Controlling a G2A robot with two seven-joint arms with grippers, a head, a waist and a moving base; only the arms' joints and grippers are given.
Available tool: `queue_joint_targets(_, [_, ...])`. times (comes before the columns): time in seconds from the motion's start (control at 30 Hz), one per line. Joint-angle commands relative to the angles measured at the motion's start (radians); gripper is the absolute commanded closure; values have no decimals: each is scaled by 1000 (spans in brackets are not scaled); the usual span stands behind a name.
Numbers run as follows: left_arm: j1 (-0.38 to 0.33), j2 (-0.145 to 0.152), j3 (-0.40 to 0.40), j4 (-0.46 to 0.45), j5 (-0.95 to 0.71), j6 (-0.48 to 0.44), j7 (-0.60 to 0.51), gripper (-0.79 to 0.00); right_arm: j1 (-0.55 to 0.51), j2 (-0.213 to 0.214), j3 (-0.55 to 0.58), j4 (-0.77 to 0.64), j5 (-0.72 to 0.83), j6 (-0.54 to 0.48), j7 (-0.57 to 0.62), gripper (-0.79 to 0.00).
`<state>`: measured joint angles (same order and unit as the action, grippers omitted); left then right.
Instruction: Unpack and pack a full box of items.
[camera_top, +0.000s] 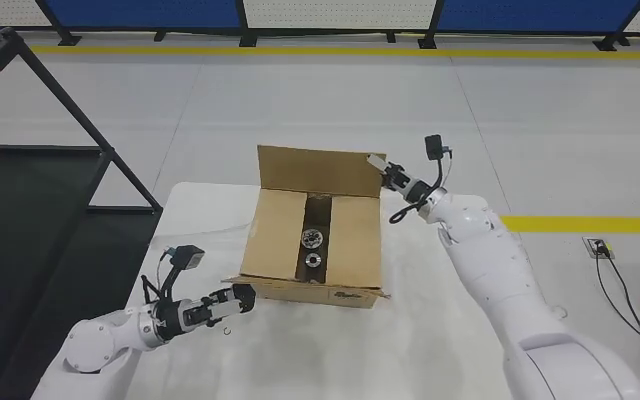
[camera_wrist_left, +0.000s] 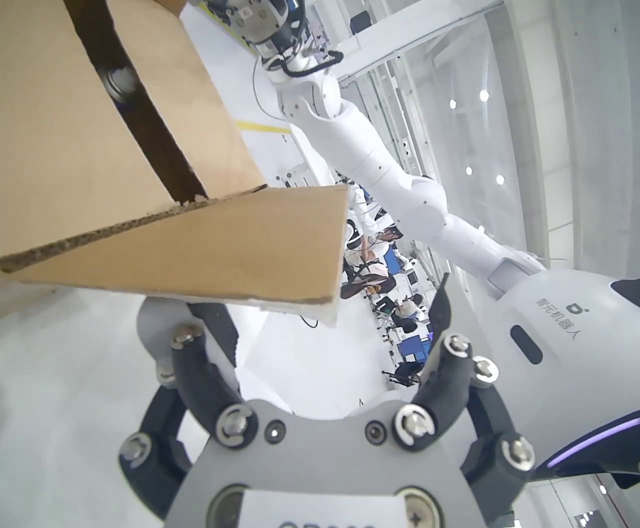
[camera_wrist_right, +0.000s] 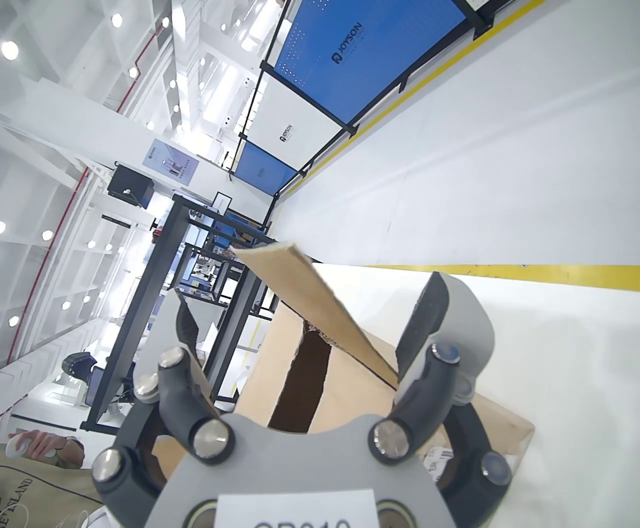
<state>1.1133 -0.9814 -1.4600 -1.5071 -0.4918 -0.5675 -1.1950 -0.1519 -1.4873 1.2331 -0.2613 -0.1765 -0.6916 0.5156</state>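
Right gripper sits open around a corner of the far flap and left gripper sits open just by the near flap, so I think I can swing both flaps on the box in the middle of the table.

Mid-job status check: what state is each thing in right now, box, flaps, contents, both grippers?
Brown cardboard box: side flaps folded in, gap between them
Back flap: upright
Front flap: sticking outward
Round metal items: inside box
Left gripper: open, at front flap's corner
Right gripper: open, straddling back flap's corner
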Motion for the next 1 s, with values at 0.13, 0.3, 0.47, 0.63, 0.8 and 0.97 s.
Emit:
queue_joint_targets(0.13, [-6,-3,5,-25,77,12,121,-785,0,10,11,-26,26,-48,51,-785])
queue_joint_targets(0.3, [-13,-9,19,-48,197,23,271,-785,-6,21,22,-56,52,-87,118,-785])
queue_joint_targets(0.47, [-20,-17,58,-74,282,46,373,-785,-8,36,30,-95,89,-101,265,-785])
queue_joint_targets(0.63, [-46,-26,105,-72,317,66,417,-785,-20,49,22,-154,86,-76,365,-785])
queue_joint_targets(0.8, [-84,-35,148,-59,364,109,449,-785,-41,56,10,-233,90,15,441,-785])
queue_joint_targets(0.97, [-132,-44,192,-52,411,147,472,-785,-61,59,-7,-318,92,159,488,-785])
